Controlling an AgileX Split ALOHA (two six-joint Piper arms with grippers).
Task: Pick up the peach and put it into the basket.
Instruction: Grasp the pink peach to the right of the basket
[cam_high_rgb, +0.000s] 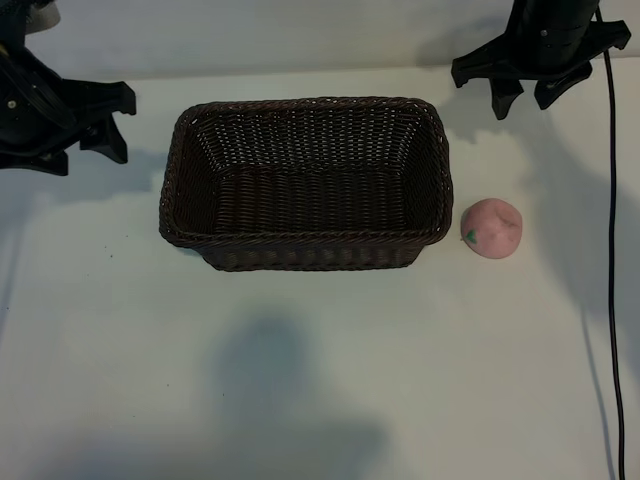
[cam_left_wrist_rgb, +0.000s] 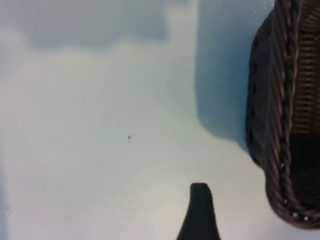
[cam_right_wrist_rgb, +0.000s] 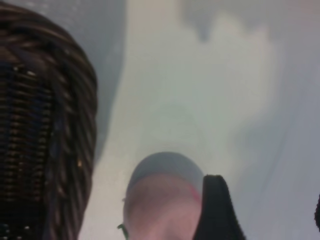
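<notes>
Overhead arrangement at the approach step. The peach (cam_high_rgb: 491, 229) lies on the white table (cam_high_rgb: 320, 380), just beside the right end of the wicker basket (cam_high_rgb: 305, 184) and apart from it; the basket holds nothing. The right gripper (cam_high_rgb: 528, 92) hangs at the far right of the table, beyond the peach, its fingers spread and empty. In its wrist view one dark fingertip (cam_right_wrist_rgb: 216, 210) stands in front of the peach (cam_right_wrist_rgb: 162, 200), with the basket's braided rim (cam_right_wrist_rgb: 75, 115) alongside (whether finger and fruit touch cannot be told). The left gripper (cam_high_rgb: 90, 135) is at the far left, off the basket's left end, its fingers likewise apart and holding nothing.

Judged step: pick-up not yet made. The next move calls for the right gripper to come nearer and lower so its fingers straddle the peach, closing gently since a round fruit may roll, then lift clear of the rim and carry leftward over the basket.
</notes>
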